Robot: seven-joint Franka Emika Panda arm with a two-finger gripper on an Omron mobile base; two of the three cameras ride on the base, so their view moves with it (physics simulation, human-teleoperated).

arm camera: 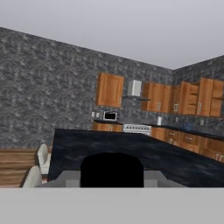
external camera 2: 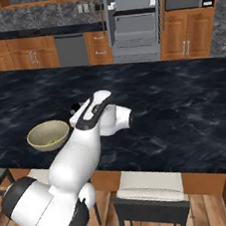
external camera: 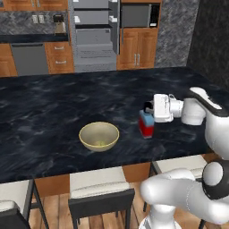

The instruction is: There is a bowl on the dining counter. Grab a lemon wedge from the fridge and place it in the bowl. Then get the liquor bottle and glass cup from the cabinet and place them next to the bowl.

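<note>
The left base view showed the dining counter, long, black and shiny, running from left to right. Behind it, far back, the fridge stood with its doors open, white bins showing.

On the near part of the counter sat the bowl. Something small and pale lay at the bottom of it. That could be the lemon wedge, but it was too small to tell for sure.

Just right of the bowl, but not touching it, was the liquor bottle. It was red and blue with a dark top, and it was held upright with its bottom above the counter. The gripper was at the bottle's top, reaching in from the right. It looked like it was holding the bottle by the neck, with the fingers partly closed around it. In the hand view, a dark round shape sat right in front of the camera, likely the bottle's cap.

So the lemon part may be done, and the bottle was close to its place beside the bowl. The glass cup was not on the counter, so it looked like that was left to fetch from the cabinet.
</note>
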